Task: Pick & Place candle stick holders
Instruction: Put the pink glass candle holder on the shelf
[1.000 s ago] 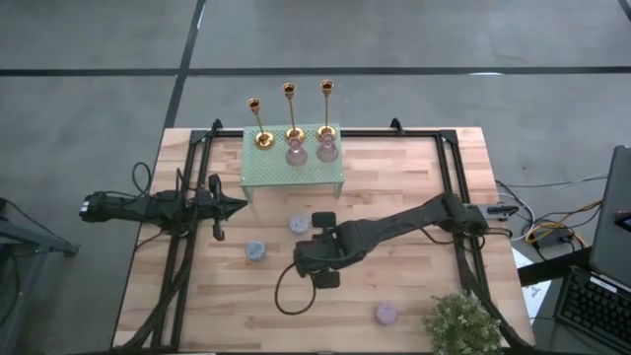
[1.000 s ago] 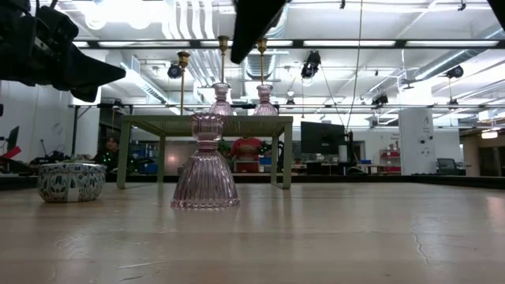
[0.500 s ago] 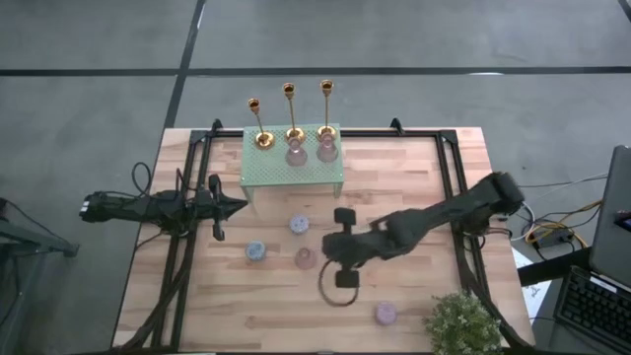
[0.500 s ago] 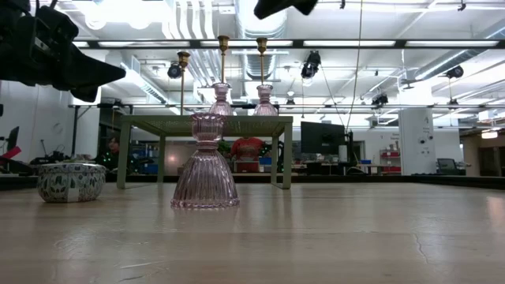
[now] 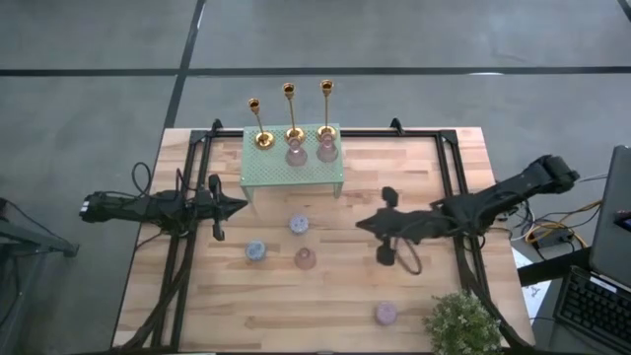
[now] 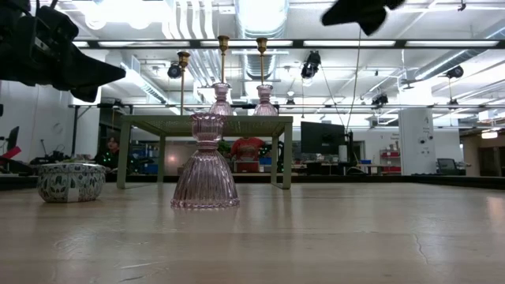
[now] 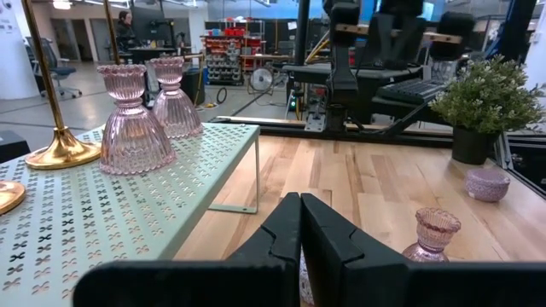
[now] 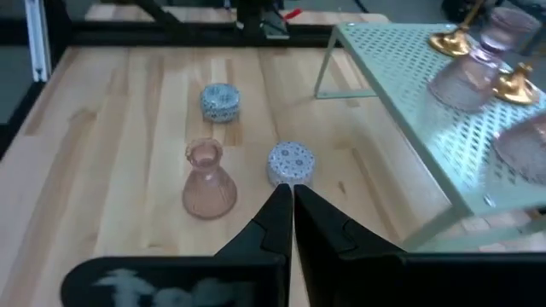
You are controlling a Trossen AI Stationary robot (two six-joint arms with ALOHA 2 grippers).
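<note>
Three gold candlesticks [image 5: 293, 116] and two pink glass holders [image 5: 311, 151] stand on the pale green rack [image 5: 286, 174]. A third pink glass holder [image 5: 306, 258] stands upright on its base on the table, also in the low view [image 6: 206, 162]. Two blue patterned round holders [image 5: 299, 225] [image 5: 255, 250] and a purple one [image 5: 385, 314] sit on the table. My right gripper [image 5: 363, 223] is shut and empty, above the table to the right of the pink holder [image 8: 207, 181]. My left gripper [image 5: 242, 206] is shut and empty, left of the rack.
A bushy potted plant [image 5: 461, 320] stands at the near right corner. Black frame rails [image 5: 187, 247] run along both sides of the table. Bare wood lies between the pink holder and the plant.
My right gripper has drawn back from over the pink glass holder toward the table's right edge. The holder stays standing upright on the table where it was.
</note>
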